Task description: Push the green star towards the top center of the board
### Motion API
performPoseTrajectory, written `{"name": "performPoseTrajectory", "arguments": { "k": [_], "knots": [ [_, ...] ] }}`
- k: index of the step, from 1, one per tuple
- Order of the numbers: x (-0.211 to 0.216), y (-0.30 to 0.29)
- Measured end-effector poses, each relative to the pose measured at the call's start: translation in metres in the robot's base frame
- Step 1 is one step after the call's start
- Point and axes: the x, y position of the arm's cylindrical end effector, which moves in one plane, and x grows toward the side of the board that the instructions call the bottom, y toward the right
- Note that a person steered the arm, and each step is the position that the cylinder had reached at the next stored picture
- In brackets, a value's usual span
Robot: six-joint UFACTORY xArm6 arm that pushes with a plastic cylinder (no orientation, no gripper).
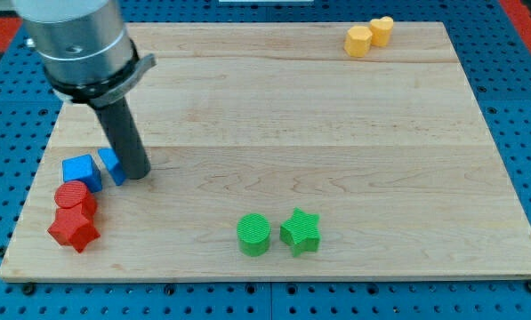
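Note:
The green star (301, 231) lies near the view's bottom centre of the wooden board (336, 116), touching or nearly touching a green cylinder (253, 234) on its left. My tip (137, 172) is at the view's left, far from the star, right beside a partly hidden blue block (111, 164) that it touches or nearly touches.
A blue cube (80, 171) sits left of the tip. A red cylinder (76, 198) and a red star (73, 228) lie below it near the left edge. Two yellow blocks, a hexagon (358, 41) and a heart (382, 31), sit at the view's top right.

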Motion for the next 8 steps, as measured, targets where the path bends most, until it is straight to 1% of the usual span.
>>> {"name": "performPoseTrajectory", "arguments": {
  "k": [1, 2, 3, 4, 6, 7, 8],
  "knots": [
    [0.001, -0.013],
    [0.024, 0.022],
    [0.091, 0.03],
    [0.132, 0.09],
    [0.13, 0.196],
    [0.102, 0.215],
    [0.03, 0.195]
  ]
}}
